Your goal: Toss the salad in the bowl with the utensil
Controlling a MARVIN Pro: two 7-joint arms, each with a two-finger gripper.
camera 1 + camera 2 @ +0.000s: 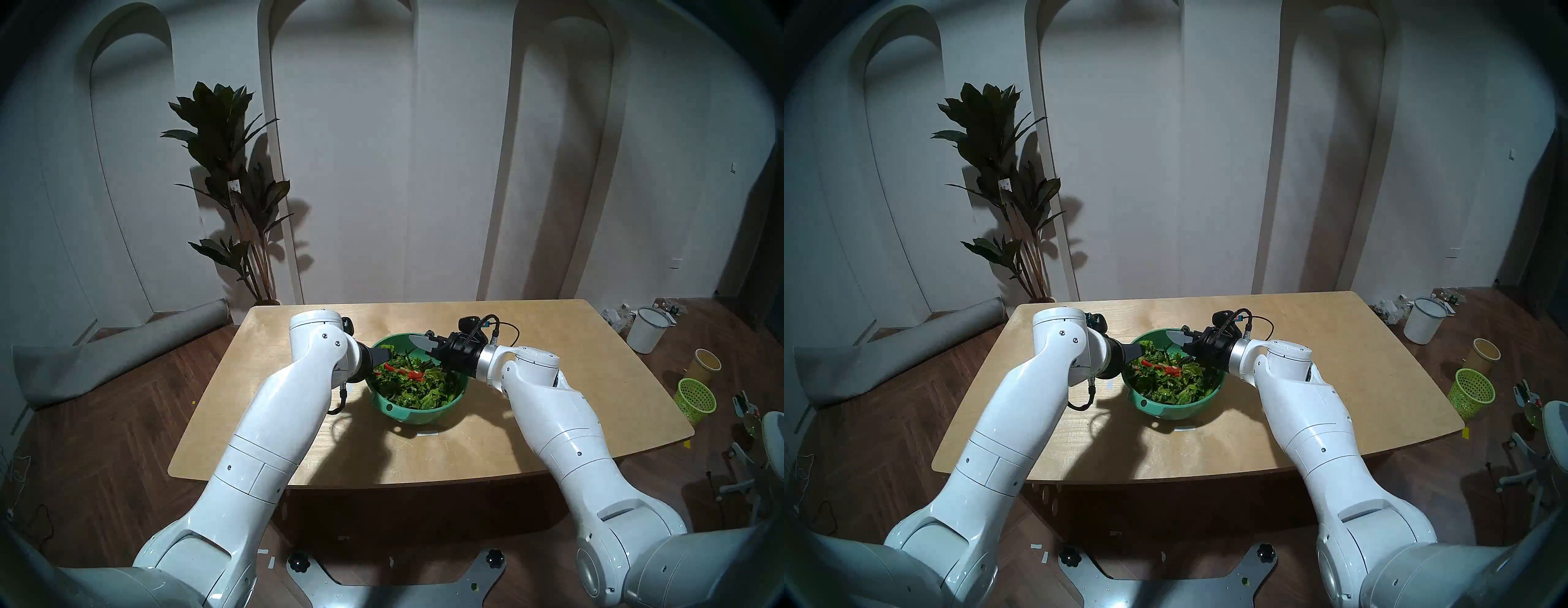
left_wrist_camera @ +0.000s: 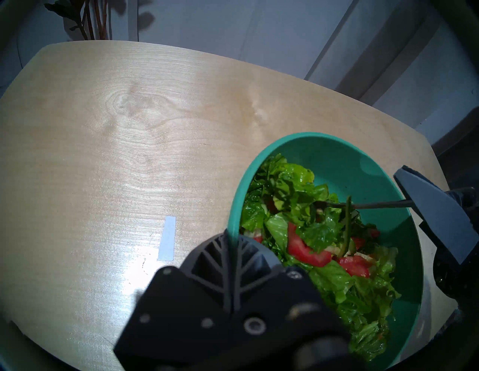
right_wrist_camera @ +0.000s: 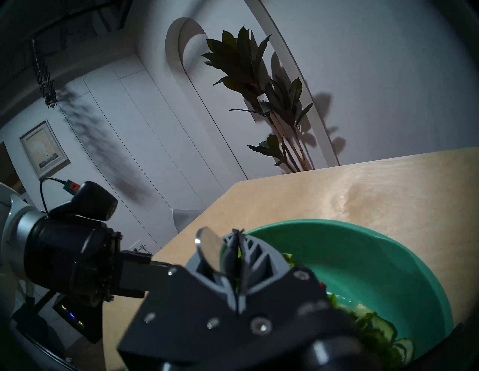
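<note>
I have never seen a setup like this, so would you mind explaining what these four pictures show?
This is a two-armed robot at a wooden table. The two wide pictures come from cameras on its head, looking down over both arms; the other two come from a camera on each wrist. On the table stands a green bowl of salad. The left gripper is shut on the bowl's rim. The right gripper is shut on a metal spoon, whose thin handle reaches into the salad.
</note>
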